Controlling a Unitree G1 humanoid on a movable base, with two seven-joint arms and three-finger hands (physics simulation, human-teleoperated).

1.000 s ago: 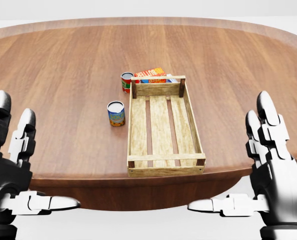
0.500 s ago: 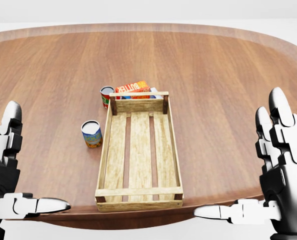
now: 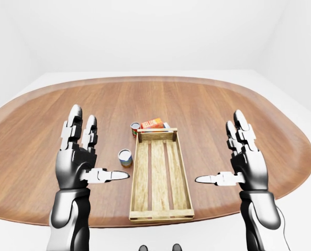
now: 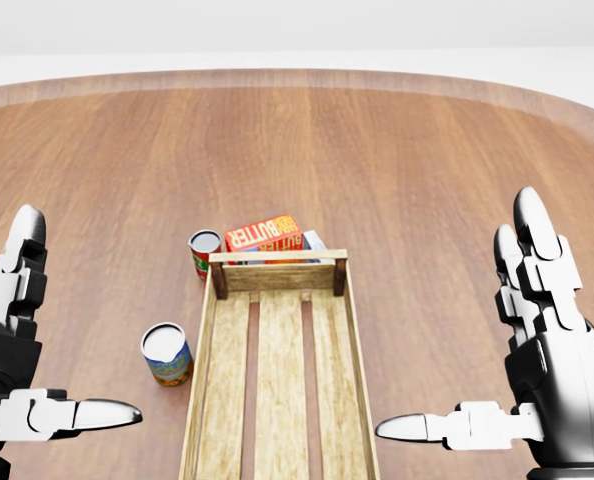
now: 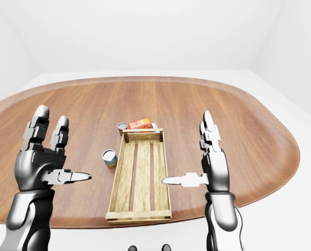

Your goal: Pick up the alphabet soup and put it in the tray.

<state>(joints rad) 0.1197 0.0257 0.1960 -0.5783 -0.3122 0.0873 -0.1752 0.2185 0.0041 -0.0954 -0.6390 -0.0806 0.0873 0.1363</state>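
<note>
My left hand and right hand hover spread wide, empty. Beside the tray, alphabet soup stands unobstructed; another can and butter box crowd its far end.

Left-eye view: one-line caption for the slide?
Both open hands, left hand and right hand, raised over a wooden table, flanking an empty slatted tray; two cans and a butter box nearby.

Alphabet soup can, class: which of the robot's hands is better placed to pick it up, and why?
Left. The alphabet soup can stands left of the tray, near the open left hand; the right hand would cross the tray.
</note>
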